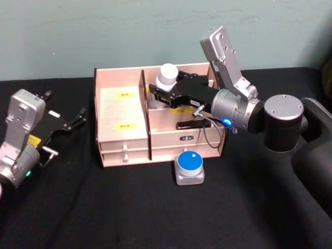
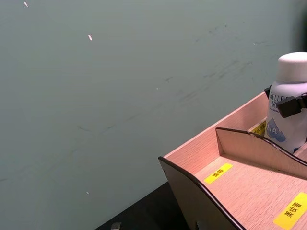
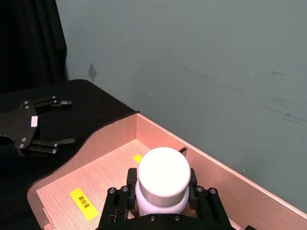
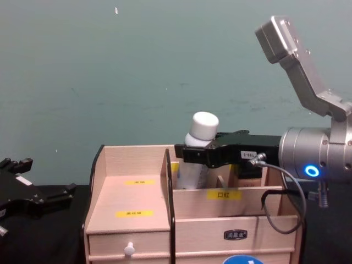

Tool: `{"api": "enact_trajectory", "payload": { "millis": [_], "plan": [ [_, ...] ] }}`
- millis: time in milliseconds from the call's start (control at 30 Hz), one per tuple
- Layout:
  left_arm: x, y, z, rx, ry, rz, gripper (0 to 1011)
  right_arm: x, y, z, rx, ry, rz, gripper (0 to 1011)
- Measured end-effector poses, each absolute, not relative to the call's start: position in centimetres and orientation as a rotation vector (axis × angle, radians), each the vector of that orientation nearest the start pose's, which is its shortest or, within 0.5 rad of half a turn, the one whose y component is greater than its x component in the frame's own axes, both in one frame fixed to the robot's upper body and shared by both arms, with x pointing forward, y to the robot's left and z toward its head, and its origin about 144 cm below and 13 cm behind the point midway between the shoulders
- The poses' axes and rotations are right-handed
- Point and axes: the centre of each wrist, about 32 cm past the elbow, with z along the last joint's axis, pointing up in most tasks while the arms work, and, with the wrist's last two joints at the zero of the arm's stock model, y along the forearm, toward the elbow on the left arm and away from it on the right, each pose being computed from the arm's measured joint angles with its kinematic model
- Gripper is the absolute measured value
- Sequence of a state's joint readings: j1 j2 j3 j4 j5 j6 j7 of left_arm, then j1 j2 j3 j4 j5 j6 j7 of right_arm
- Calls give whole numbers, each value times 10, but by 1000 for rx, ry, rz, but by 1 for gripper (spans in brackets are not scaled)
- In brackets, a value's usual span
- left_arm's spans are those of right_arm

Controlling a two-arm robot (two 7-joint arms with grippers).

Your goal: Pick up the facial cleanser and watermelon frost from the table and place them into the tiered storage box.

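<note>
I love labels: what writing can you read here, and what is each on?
"口红": yellow label on the tiered storage box, right section.
"HA": blue drop on the facial cleanser, held by the right gripper inside the box; the print above is blurred.
Other yellow labels and drawer plate: unreadable.
Left gripper is parked left of the box.

Upright facial cleanser (image 1: 167, 77) in tiered storage box (image 1: 119, 110); watermelon frost (image 1: 189, 166) before it.

One tiered storage box (image 4: 137, 159) label (image 4: 223, 194) reads 口红 (the facial cleanser (image 2: 280, 129) shows "HA").
</note>
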State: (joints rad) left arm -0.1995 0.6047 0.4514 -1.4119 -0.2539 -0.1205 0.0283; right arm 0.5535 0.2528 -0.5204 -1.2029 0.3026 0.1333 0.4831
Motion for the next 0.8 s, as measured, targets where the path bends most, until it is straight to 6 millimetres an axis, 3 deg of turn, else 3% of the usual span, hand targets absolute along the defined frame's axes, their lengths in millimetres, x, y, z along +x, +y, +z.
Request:
{"api": "enact_trajectory", "payload": {
  "millis": [467,800],
  "plan": [
    [489,310,1140,304,-285,1248,1010,585,-185,1207,-190,-32,-731,601],
    [489,310,1140,304,-285,1248,1010,585,-185,1207,-188,-32,-730,848]
  ]
}}
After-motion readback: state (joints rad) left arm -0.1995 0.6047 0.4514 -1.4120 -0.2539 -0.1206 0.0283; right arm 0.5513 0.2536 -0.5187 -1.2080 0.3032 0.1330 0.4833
